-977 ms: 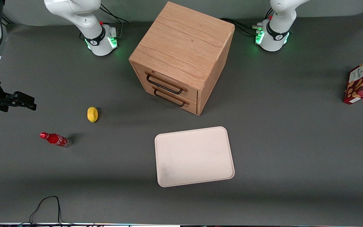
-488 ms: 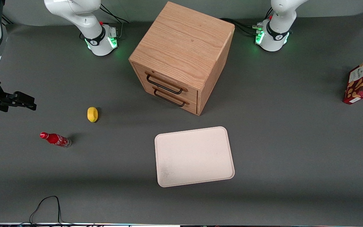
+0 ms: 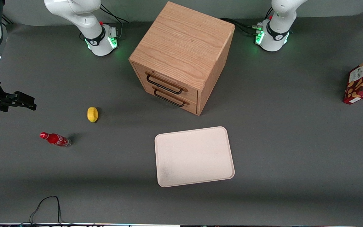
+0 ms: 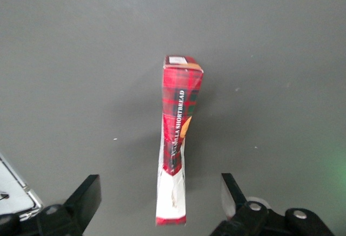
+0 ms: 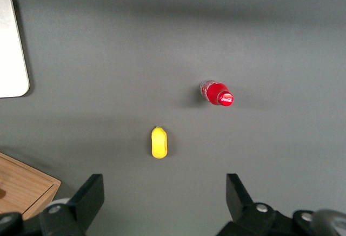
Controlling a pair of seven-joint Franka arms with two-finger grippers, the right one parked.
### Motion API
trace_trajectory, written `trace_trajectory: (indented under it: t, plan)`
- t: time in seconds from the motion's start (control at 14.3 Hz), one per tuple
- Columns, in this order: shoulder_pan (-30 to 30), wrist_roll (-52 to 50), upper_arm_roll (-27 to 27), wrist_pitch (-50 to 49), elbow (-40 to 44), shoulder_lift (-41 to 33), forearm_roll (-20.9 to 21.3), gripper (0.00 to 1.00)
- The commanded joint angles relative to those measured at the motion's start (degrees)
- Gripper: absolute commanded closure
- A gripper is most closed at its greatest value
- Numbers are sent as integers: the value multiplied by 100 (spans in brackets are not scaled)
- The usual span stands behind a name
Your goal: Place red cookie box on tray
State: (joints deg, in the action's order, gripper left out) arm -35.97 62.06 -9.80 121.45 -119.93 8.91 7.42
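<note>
Gripper (image 4: 160,195): newly entering front view, hovering above red cookie box (image 4: 178,138), fingers (image 4: 86,195) spread; tray (image 3: 194,156) waiting bare.

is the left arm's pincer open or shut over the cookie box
Open: the pincer fingers stand wide apart, straddling the slim dark-red cookie carton without touching it.

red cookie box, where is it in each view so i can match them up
Front view: the red cookie box stands on the grey table at the working arm's end, apart from the tray.
Left wrist view: the box stands narrow edge up, between the fingers of the open claw above it.
Right wrist view: not in it.
Shared landmark: the grey table.
</note>
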Motion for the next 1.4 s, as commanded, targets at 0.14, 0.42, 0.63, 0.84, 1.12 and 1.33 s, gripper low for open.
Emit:
trace_trajectory:
  t: [0.14, 0.42, 0.63, 0.84, 1.12, 1.33]
  plan:
    - [-304, 113, 66, 1080, -698, 312, 58, 2]
    - [-323, 306, 75, 1520, -707, 735, 58, 2]
    - [-314, 306, 75, 1565, -698, 797, 58, 2]
    - [-314, 306, 75, 1557, -698, 797, 58, 2]
    - [-306, 315, 75, 1548, -698, 788, 58, 14]
    - [-297, 377, 75, 1513, -689, 779, 58, 100]
